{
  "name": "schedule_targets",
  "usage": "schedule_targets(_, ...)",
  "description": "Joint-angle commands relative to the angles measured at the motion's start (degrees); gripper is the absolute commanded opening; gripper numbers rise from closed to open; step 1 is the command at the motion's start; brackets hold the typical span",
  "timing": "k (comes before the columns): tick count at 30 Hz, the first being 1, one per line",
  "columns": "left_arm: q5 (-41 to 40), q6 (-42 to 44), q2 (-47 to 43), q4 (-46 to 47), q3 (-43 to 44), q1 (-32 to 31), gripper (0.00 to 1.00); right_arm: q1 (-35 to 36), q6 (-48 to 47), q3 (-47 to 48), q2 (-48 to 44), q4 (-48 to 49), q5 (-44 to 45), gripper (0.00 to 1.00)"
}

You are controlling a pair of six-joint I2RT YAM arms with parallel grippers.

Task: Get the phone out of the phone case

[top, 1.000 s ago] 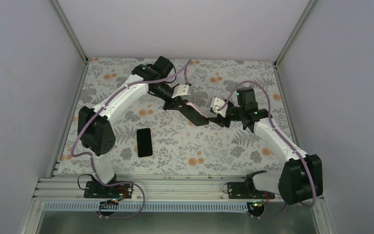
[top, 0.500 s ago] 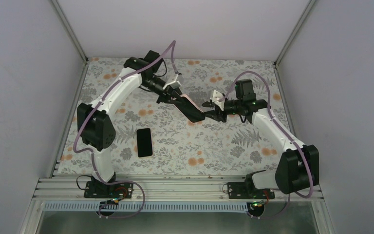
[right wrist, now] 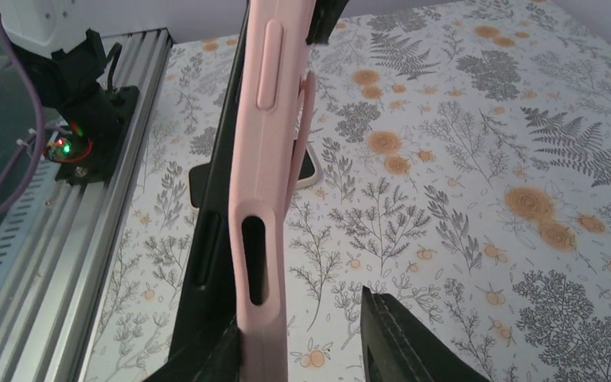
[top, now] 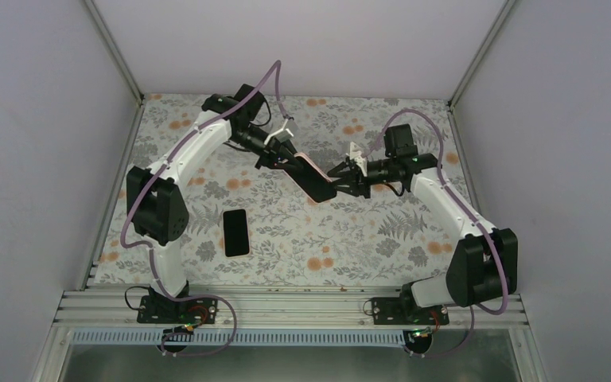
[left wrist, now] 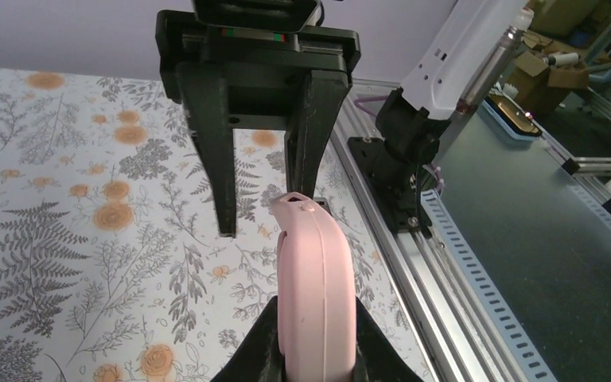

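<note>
A pink phone case (top: 316,179) is held in the air above the middle of the table, tilted, with a black face turned up. I cannot tell whether a phone sits inside it. My left gripper (top: 286,161) is shut on its upper end, and the left wrist view shows the case's edge (left wrist: 316,278) between the jaws (left wrist: 316,354). My right gripper (top: 336,181) is open around the lower end. In the right wrist view the case (right wrist: 266,159) rests against the left finger (right wrist: 203,362); the right finger (right wrist: 398,342) stands apart. A black phone (top: 236,231) lies flat on the table.
The floral mat (top: 366,239) covers the table, with grey walls on three sides. An aluminium rail (top: 286,306) runs along the near edge with both arm bases on it. The right arm's base (left wrist: 406,159) and the left arm's base (right wrist: 71,72) show in the wrist views.
The left arm has turned its wrist and swung the case slightly up and left. The right gripper has moved up and left, and its open fingers have come around the case's lower end.
</note>
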Motion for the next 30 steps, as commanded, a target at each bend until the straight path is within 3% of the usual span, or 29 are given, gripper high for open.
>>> schedule_targets(1,3.7,-2.4,2.4,8.1,-1.1,-2.0,0.06,2.3,4.9,5.6,-0.7,5.7,-13.1,0.31)
schedule_targets(5,0.5,-4.5,2.2,11.3,-2.0,-1.4,0.07,2.4,7.2,7.2,0.6,5.8,-10.6,0.04)
schedule_targets(12,-4.0,-8.3,0.6,16.1,-1.2,-0.2,0.21,2.4,4.9,6.7,1.2,0.0,-6.5,0.03)
schedule_targets(19,-7.0,-11.9,-1.0,16.1,6.0,3.3,0.62,1.7,2.3,4.1,-0.3,-4.7,-2.7,0.03)
schedule_targets(26,-13.1,-14.7,-6.6,15.1,10.7,5.6,0.70,-0.8,4.5,0.7,1.1,-2.7,3.3,0.03)
schedule_targets(28,-15.9,-17.6,-10.1,18.7,7.2,5.2,0.79,-2.4,6.2,0.3,1.9,-0.9,4.2,0.03)
schedule_targets(30,-20.4,-20.7,-14.3,24.6,0.6,3.6,0.80,-3.8,8.9,0.3,2.8,2.2,5.1,0.03)
